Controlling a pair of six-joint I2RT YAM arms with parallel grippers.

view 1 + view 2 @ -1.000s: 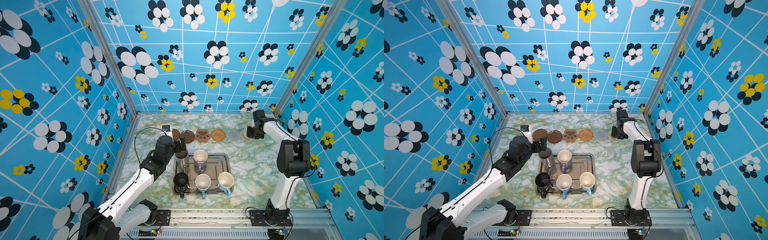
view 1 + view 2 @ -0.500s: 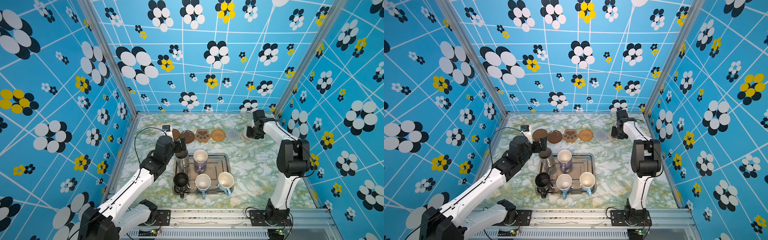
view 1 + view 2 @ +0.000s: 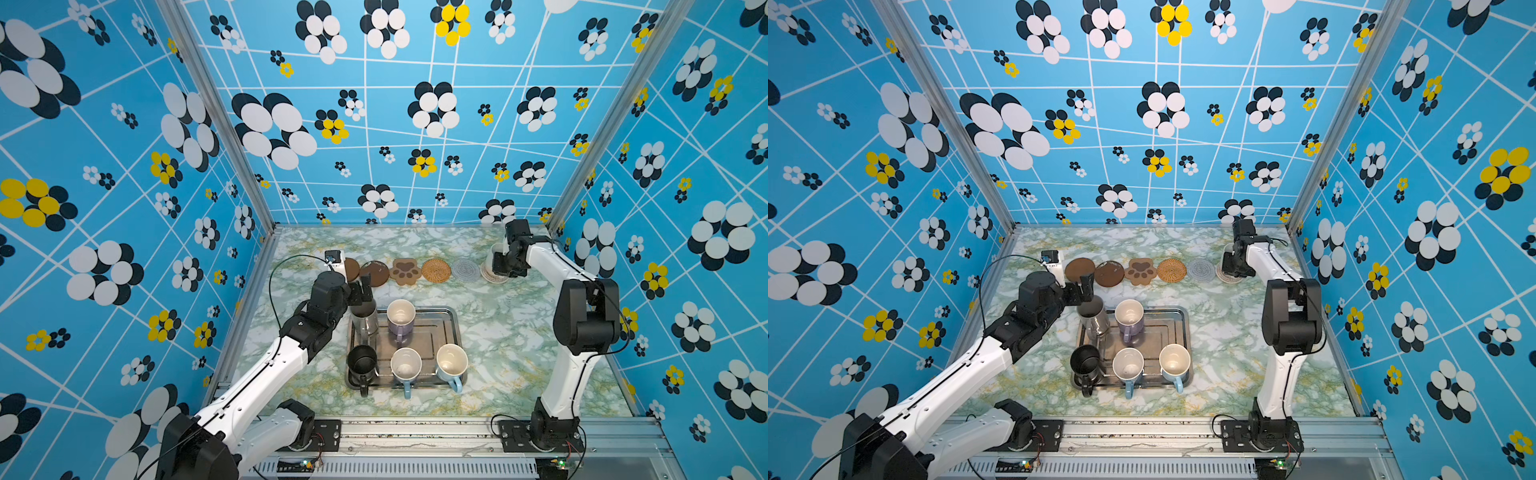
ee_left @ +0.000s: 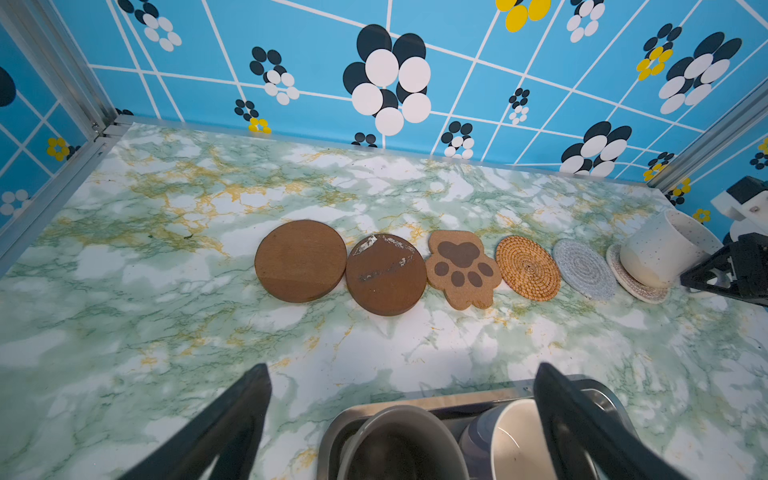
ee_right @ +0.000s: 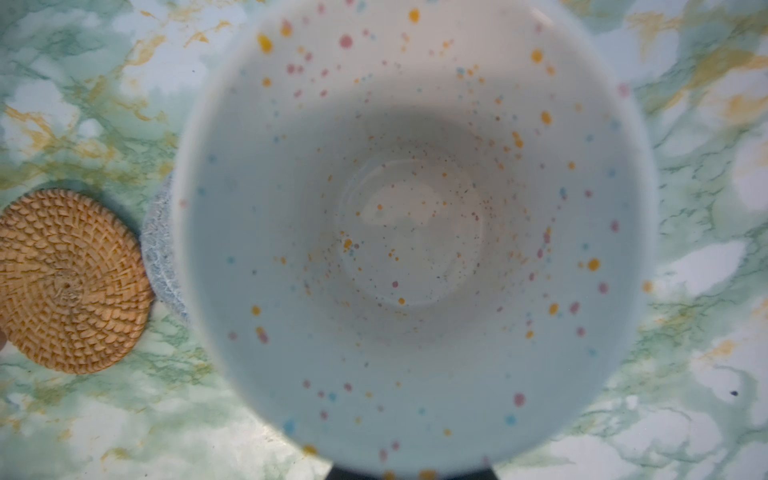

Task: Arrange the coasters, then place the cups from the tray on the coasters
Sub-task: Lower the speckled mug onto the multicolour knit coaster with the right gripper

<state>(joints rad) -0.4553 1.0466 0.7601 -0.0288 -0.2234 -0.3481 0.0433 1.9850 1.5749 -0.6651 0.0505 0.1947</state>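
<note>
Six coasters lie in a row at the back: two brown discs (image 3: 352,269) (image 3: 375,273), a paw print (image 3: 405,271), a rattan one (image 3: 436,270), a grey woven one (image 3: 466,270) and a pale one (image 3: 492,276). The cream-white speckled mug (image 3: 495,253) stands on the pale coaster (image 4: 636,286), and my right gripper (image 3: 505,266) is shut on its handle. The tray (image 3: 432,332) holds the grey steel cup (image 3: 365,320), a lavender mug (image 3: 401,318), a black mug (image 3: 361,361) and two light blue mugs (image 3: 406,365) (image 3: 451,361). My left gripper (image 4: 401,370) hangs open above the steel cup (image 4: 395,444).
The blue flowered walls and metal corner posts (image 3: 582,166) close in the marble-patterned table (image 3: 519,353) on three sides. The right arm's elbow (image 3: 582,320) stands tall to the right of the tray. A black cable (image 3: 291,259) loops behind the left wrist.
</note>
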